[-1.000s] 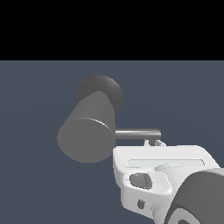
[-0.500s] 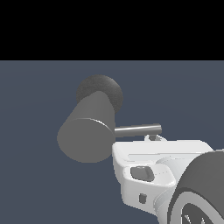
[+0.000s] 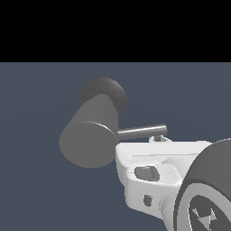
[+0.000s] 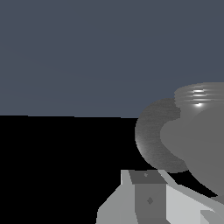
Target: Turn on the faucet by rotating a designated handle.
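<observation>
The grey faucet (image 3: 92, 135) lies with its flat round end toward us; its thin silver handle (image 3: 142, 132) sticks out sideways, rightward.

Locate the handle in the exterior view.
The handle juts from the faucet toward the exterior view's right, just above the gripper.

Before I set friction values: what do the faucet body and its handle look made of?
Faucet: matte grey, possibly cast metal or plastic, with soft shading and few sharp reflections. Handle: looks like polished metal, with a bright streak along the thin rod. Being renders, neither look is conclusive.
</observation>
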`<move>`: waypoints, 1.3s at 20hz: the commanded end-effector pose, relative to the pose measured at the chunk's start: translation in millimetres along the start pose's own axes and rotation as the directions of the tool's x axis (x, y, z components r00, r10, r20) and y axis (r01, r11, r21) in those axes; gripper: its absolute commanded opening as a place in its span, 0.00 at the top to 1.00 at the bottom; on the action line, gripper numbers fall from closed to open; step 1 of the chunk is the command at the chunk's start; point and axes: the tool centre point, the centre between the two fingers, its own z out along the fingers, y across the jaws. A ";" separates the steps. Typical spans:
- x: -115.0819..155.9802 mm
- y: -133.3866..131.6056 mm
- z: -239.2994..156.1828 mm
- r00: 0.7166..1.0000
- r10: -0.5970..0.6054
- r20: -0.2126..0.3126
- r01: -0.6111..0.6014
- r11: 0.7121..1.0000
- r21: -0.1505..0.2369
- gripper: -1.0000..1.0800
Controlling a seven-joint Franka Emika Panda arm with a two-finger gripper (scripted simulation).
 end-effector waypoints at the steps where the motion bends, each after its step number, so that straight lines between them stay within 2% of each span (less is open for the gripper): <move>1: -15.1 1.7 -0.4 1.000 0.002 0.027 -0.002 1.000 0.002 1.00; 26: -72.0 11.0 -3.1 0.999 0.002 0.052 -0.003 1.000 0.013 1.00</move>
